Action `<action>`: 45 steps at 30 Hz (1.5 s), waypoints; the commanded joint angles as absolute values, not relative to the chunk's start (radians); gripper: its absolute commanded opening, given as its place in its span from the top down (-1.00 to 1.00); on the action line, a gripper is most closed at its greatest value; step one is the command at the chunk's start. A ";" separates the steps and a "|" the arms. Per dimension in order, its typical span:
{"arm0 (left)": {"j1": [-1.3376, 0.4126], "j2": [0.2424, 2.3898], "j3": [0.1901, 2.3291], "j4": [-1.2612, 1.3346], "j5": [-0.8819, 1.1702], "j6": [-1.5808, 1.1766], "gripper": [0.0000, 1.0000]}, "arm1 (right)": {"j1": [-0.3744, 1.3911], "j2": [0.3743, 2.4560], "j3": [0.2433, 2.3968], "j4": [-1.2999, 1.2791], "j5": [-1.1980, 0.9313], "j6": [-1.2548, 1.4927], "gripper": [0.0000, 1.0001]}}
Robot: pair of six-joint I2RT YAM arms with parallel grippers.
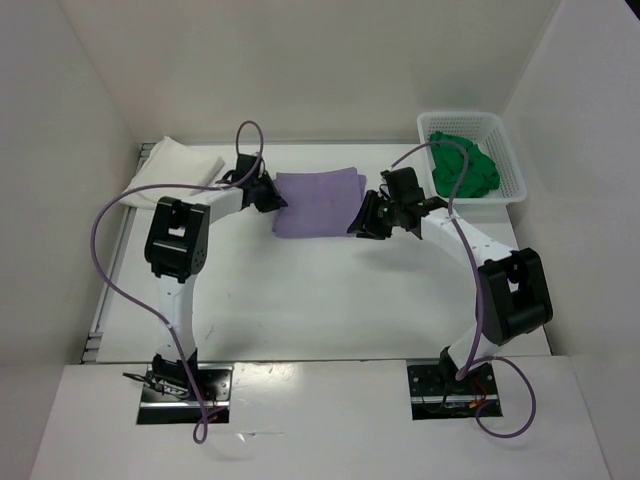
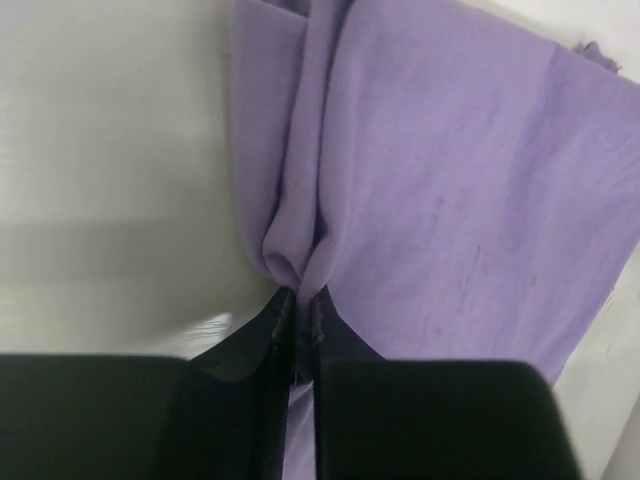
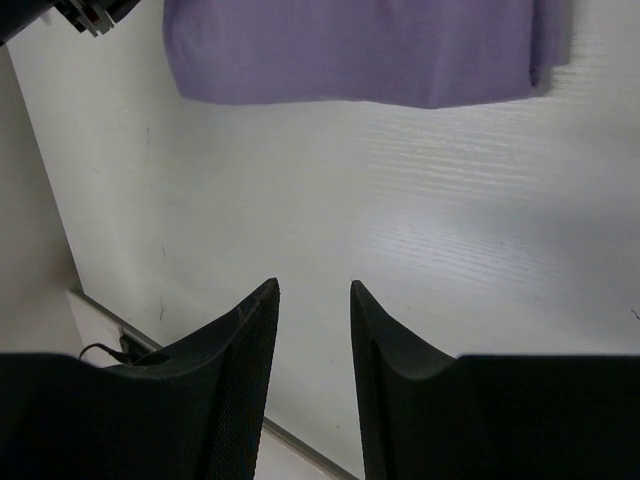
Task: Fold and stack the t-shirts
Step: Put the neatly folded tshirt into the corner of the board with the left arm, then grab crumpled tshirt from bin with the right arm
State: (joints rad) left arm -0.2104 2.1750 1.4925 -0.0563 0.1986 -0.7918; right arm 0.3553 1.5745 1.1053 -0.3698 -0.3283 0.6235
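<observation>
The folded lilac-purple t-shirt lies flat at the back middle of the table. My left gripper is at its left edge, shut on a pinched ridge of the purple cloth; in the left wrist view the gripper has its fingertips nearly touching. My right gripper hovers by the shirt's right edge, open and holding nothing; in the right wrist view the gripper is over bare table with the purple t-shirt beyond it. A folded white t-shirt rests at the back left. The green t-shirt sits crumpled in the basket.
The white plastic lattice basket stands at the back right corner. White walls close in the table on the left, back and right. Purple cables loop off both arms above the table.
</observation>
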 commanded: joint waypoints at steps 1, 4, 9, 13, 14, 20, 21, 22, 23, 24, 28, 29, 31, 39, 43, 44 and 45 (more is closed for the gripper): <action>-0.242 2.203 1.603 -0.095 0.179 -0.781 0.81 | 0.360 1.548 1.103 -0.353 -0.345 0.624 0.19; -0.242 2.192 1.707 -0.113 0.166 -0.755 0.88 | 0.360 1.557 1.103 -0.353 -0.345 0.624 0.19; -0.177 2.183 1.919 -0.205 0.131 -0.681 0.98 | 0.360 1.557 1.103 -0.353 -0.354 0.624 0.19; -0.069 2.183 2.088 -0.287 0.120 -0.649 0.98 | 0.360 1.578 1.103 -0.353 -0.365 0.615 0.19; -0.040 2.157 2.088 -0.287 0.129 -0.658 0.98 | 0.360 1.589 1.103 -0.353 -0.376 0.615 0.19; 0.233 1.988 1.755 -0.117 0.178 -0.768 0.81 | 0.360 1.617 1.121 -0.353 -0.406 0.597 0.19; 0.289 1.968 1.683 -0.062 0.187 -0.791 0.40 | 0.360 1.617 1.121 -0.353 -0.407 0.597 0.19; 0.316 1.927 1.608 -0.033 0.187 -0.849 0.07 | 0.360 1.629 1.121 -0.353 -0.419 0.588 0.19; 0.340 1.904 1.463 -0.011 0.201 -0.886 -0.18 | 0.360 1.629 1.121 -0.353 -0.428 0.588 0.19; 0.388 1.876 1.387 0.017 0.184 -0.931 -0.44 | 0.360 1.638 1.121 -0.353 -0.428 0.588 0.19; 0.436 1.637 1.112 0.069 0.069 -1.058 -0.63 | 0.360 1.638 1.108 -0.353 -0.437 0.578 0.19; 0.436 1.608 1.095 0.069 0.052 -1.058 -0.66 | 0.360 1.638 1.108 -0.353 -0.437 0.578 0.17; 0.436 1.560 1.086 0.055 0.073 -1.058 -0.73 | 0.360 1.638 1.098 -0.353 -0.426 0.578 0.13; 0.165 1.485 1.055 -0.048 0.139 -0.868 -0.71 | 0.360 1.669 1.324 -0.468 -0.174 0.566 -0.94; -0.102 1.497 1.008 -0.097 0.292 -0.842 -0.63 | 0.319 1.678 1.442 -0.503 -0.146 0.543 -0.71; -0.151 1.515 0.996 -0.097 0.346 -0.854 -0.63 | 0.284 1.678 1.474 -0.514 -0.146 0.534 -0.64; -0.200 1.516 0.983 -0.097 0.441 -0.873 -0.63 | 0.263 1.687 1.488 -0.514 -0.176 0.534 -0.61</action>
